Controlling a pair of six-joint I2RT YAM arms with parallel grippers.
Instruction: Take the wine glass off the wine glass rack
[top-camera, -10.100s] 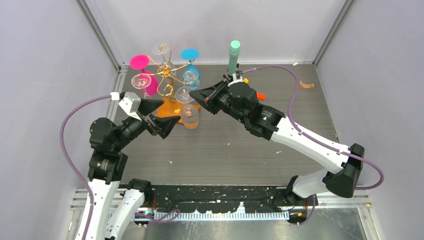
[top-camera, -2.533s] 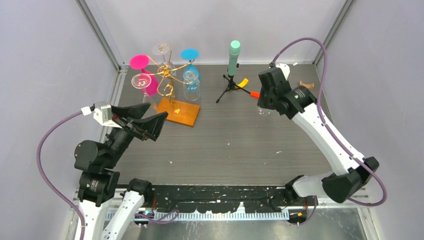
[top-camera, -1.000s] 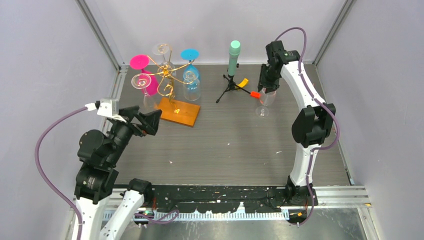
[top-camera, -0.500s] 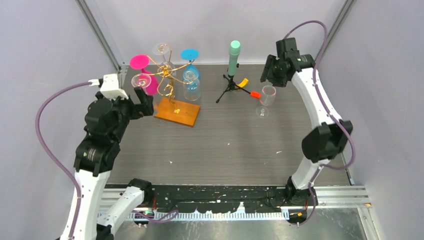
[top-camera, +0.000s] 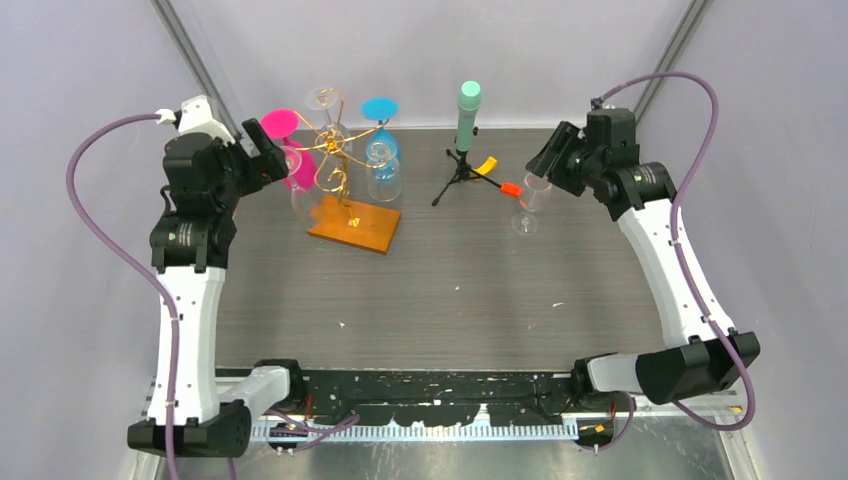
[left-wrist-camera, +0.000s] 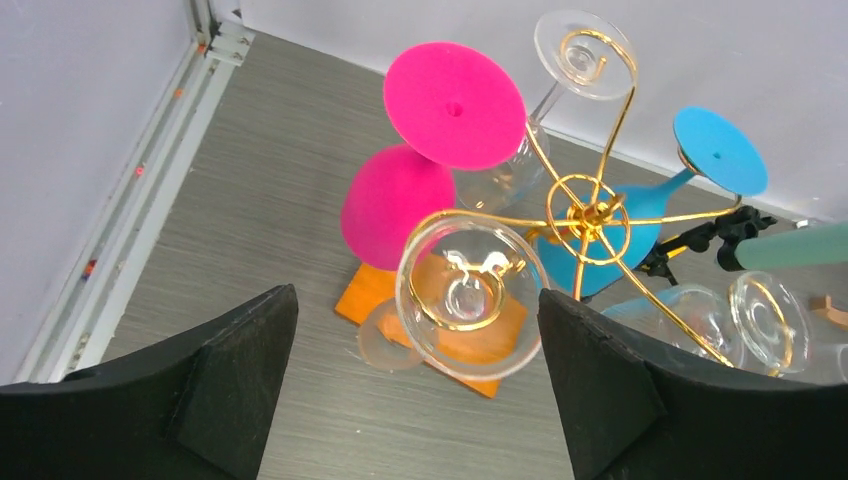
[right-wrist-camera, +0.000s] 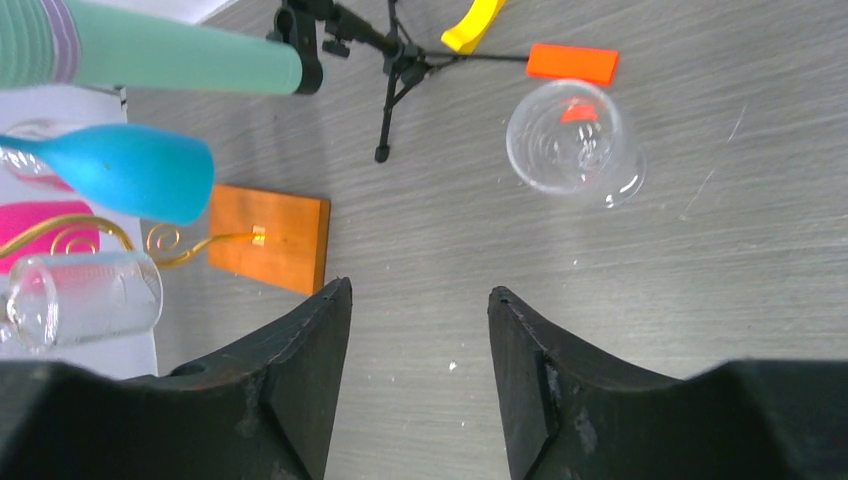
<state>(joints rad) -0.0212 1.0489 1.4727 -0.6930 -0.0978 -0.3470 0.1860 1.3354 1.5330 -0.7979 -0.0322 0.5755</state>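
With left gripper (left-wrist-camera: 415, 300) and right gripper (right-wrist-camera: 420, 290) both spread empty, pinch the hanging wine glass (left-wrist-camera: 470, 345) at its stem. Seems light, slick, brittle.

Upright on black tripod (top-camera: 458, 182): mint-green cylinder (top-camera: 468, 108), ribbed at upper end, at back centre of table (top-camera: 450, 290). At tip of right-hand tripod leg: flat orange-red block (top-camera: 510, 188). Just behind that leg: yellow curved piece (top-camera: 486, 165). Near back right corner, well apart from tripod: small brown scrap (top-camera: 613, 171). Tabletop grey wood-grain, few white specks. Enclosed by plain lavender walls (top-camera: 430, 50); metal rail (top-camera: 237, 160) along left edge.
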